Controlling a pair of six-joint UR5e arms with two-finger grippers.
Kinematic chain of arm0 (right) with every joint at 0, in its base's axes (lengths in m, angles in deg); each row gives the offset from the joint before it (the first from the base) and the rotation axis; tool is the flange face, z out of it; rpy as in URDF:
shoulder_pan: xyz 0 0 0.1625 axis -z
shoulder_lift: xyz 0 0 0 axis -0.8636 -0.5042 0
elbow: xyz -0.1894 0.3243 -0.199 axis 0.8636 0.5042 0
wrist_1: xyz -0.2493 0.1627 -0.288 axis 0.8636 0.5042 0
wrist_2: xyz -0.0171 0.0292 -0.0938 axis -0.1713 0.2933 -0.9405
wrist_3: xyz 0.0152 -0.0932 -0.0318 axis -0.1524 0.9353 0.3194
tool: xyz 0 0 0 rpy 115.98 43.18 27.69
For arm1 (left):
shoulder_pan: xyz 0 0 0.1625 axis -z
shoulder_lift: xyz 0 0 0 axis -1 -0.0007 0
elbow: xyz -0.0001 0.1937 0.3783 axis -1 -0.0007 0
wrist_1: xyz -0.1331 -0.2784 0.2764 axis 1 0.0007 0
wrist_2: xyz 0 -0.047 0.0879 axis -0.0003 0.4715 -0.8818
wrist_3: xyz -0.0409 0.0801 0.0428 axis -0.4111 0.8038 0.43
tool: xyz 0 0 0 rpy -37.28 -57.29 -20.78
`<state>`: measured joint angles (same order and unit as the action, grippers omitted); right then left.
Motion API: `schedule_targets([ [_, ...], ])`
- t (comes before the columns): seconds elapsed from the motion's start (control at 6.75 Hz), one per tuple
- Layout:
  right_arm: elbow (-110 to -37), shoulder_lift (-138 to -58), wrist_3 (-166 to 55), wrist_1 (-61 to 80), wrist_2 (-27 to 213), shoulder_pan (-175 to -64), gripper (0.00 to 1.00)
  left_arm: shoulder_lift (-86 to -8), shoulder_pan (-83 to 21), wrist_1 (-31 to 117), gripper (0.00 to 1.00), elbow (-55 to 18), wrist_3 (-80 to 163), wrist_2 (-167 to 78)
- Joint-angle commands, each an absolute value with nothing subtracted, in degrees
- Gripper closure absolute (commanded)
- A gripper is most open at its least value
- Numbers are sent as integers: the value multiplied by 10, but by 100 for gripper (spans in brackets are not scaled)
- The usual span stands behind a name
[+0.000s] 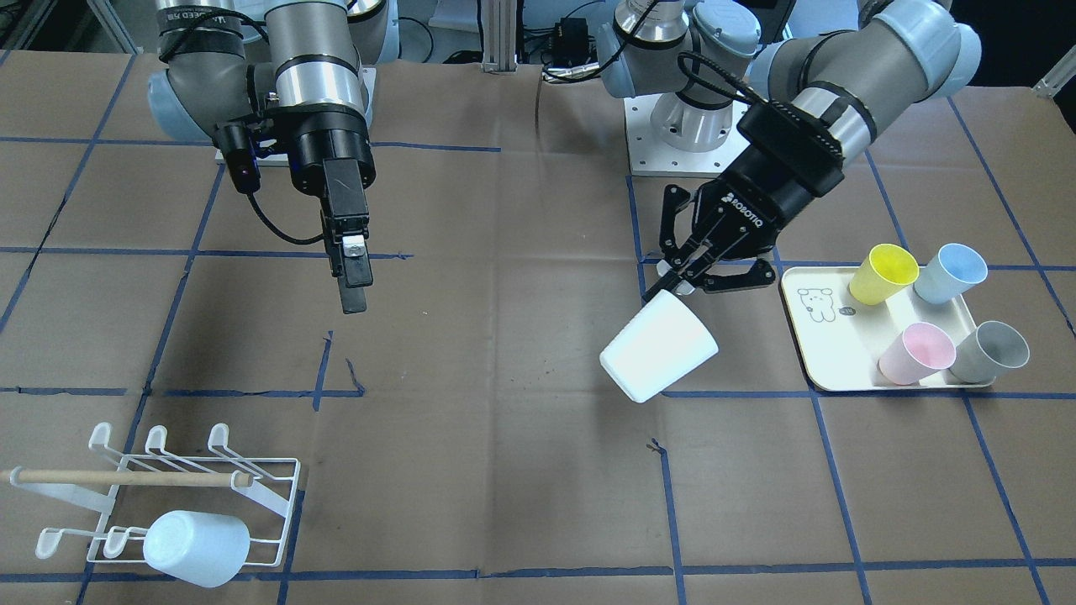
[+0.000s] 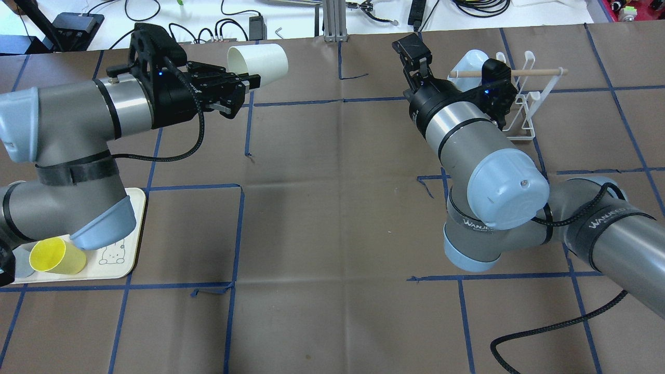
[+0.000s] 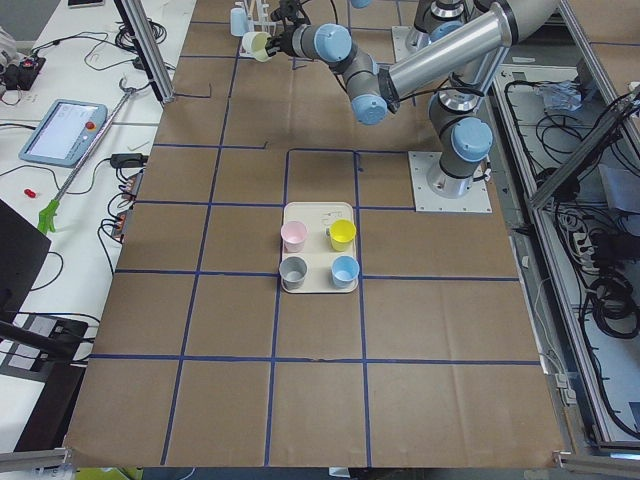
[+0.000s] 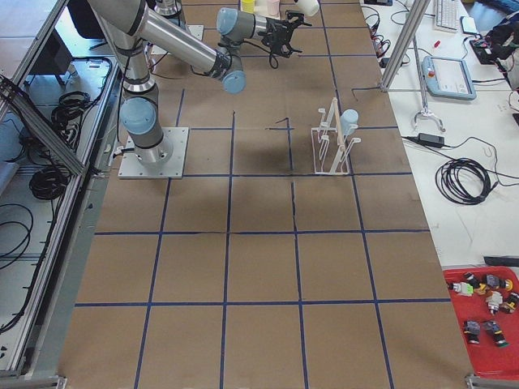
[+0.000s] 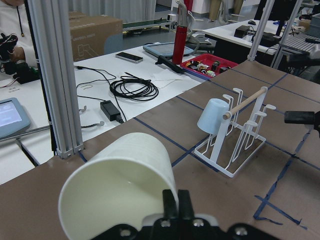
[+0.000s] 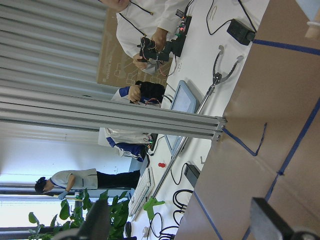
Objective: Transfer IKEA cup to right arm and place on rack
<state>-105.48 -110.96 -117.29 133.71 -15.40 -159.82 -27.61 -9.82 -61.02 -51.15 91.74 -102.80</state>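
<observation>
Your left gripper [image 1: 672, 281] is clamped on the rim of the white cup [image 1: 658, 346], which hangs tilted in the air. The right gripper [image 1: 355, 290] hangs well apart from it, fingers spread and holding nothing. A pale blue cup [image 1: 196, 548] already sits on the rack [image 1: 261, 487], far right. Four coloured cups crowd the tray [image 1: 807, 336] on the left.

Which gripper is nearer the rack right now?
Right. The right gripper hangs open above the table, on the rack's half but not over it. The left gripper holds the white cup on the far half, well away from the tray.
</observation>
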Motion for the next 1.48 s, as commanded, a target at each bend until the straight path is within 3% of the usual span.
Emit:
schedule_targets([
  [0.0, -1062, -1113, -1205, 1301, -113, -1619, 0, -278, -86, -717, 100, -579, 917, -1003],
  [0.59, -1070, -1142, -1344, 1263, -83, -1640, 0, -329, -33, -855, 99, -616, 899, -982],
  [1.33, -1102, -1156, -1354, 1262, -85, -1644, 0, -321, -34, -874, 99, -617, 869, -981],
])
